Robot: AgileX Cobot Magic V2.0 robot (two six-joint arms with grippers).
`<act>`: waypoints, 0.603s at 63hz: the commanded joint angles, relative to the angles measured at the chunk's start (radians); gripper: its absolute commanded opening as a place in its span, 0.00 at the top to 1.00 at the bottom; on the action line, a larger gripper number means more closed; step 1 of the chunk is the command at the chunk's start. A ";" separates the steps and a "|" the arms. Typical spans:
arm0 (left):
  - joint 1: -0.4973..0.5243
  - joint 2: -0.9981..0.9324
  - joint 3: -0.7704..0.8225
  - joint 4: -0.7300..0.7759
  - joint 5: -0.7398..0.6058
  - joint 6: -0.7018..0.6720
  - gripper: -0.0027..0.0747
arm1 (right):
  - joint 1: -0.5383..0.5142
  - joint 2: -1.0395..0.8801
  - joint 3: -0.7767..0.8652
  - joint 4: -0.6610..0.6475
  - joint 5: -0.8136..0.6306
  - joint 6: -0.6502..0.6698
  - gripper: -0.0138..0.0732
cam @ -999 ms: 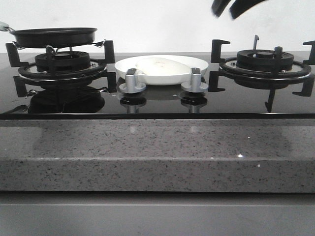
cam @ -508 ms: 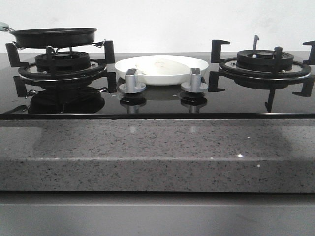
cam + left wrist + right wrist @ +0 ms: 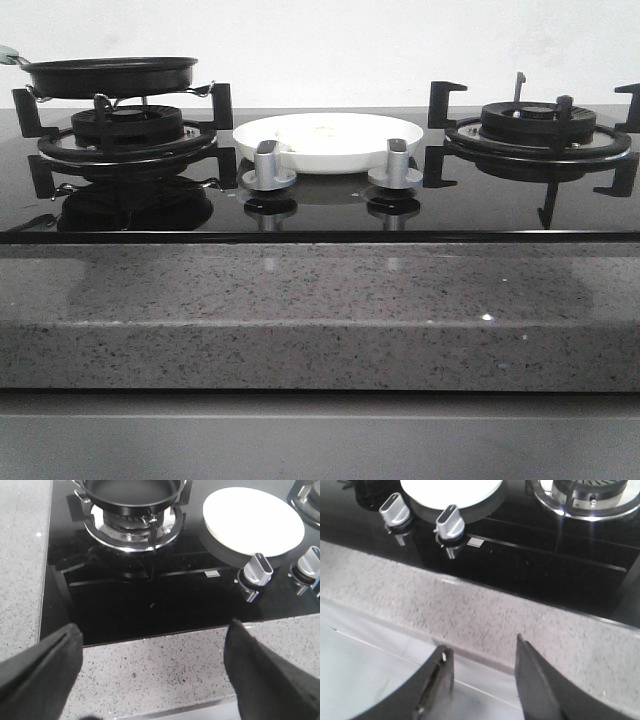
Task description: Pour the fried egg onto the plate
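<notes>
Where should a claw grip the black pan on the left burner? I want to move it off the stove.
By its handle, which sticks out past the pan's left side in the front view; come in from the left. The pan is wide and round, and sits on the burner grate, so the rim offers a poorer hold. Only the handle's stub shows, so its length is unclear.

Right gripper [image 3: 482, 685] fingers [image 3: 437, 680] apart over grey counter [image 3: 520, 620], two knobs [image 3: 450, 522], plate [image 3: 452, 487] beyond
</notes>
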 commanded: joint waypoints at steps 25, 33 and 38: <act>-0.010 0.004 -0.025 -0.012 -0.076 -0.006 0.59 | 0.001 -0.056 -0.011 0.006 -0.030 -0.009 0.81; -0.010 0.004 -0.025 -0.012 -0.076 -0.006 0.81 | 0.001 -0.056 -0.011 0.006 -0.030 -0.009 0.95; -0.010 0.004 -0.025 -0.012 -0.076 -0.006 0.95 | 0.001 -0.056 -0.011 0.006 -0.030 -0.009 0.97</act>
